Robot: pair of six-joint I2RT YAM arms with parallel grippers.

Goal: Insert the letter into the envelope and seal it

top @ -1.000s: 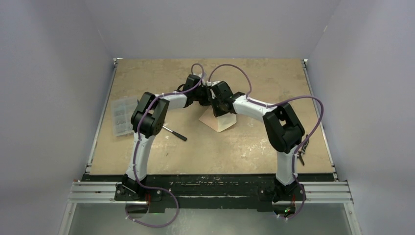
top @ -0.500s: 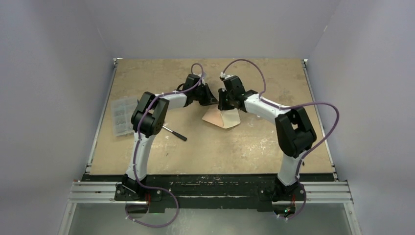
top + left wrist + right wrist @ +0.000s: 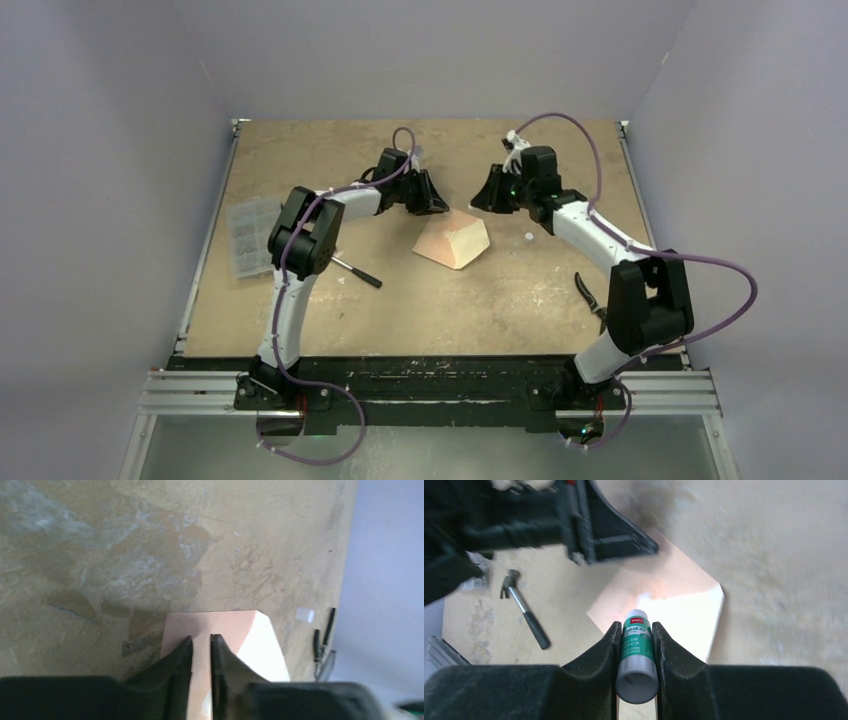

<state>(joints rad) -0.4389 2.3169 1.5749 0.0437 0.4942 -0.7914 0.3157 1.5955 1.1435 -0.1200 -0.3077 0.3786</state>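
Your envelope [image 3: 445,243] lies flat in the middle of the desk [image 3: 400,310], askew to its edges. The flap is open, cream inner face up, on the side toward the right arm. No separate letter shows anywhere, so I judge it is already inside, though you cannot confirm that from here.

The right tool [image 3: 636,626] is clamped on a glue stick [image 3: 637,650] that points down at the envelope. This is the relation to watch: the cream flap lies ahead of and below the stick's far end, toward the arm bases, so the stick must come down and back. Whether its cap is off, I cannot tell.

The left tool [image 3: 201,647] hovers over the pink body, fingers a narrow slit apart with nothing between them. It is the closer of the 2 and could pin the paper.

A hammer [image 3: 356,271] lies to the left, pliers [image 3: 592,297] to the right and a clear plastic box [image 3: 245,236] at the left edge, all well apart from the envelope.
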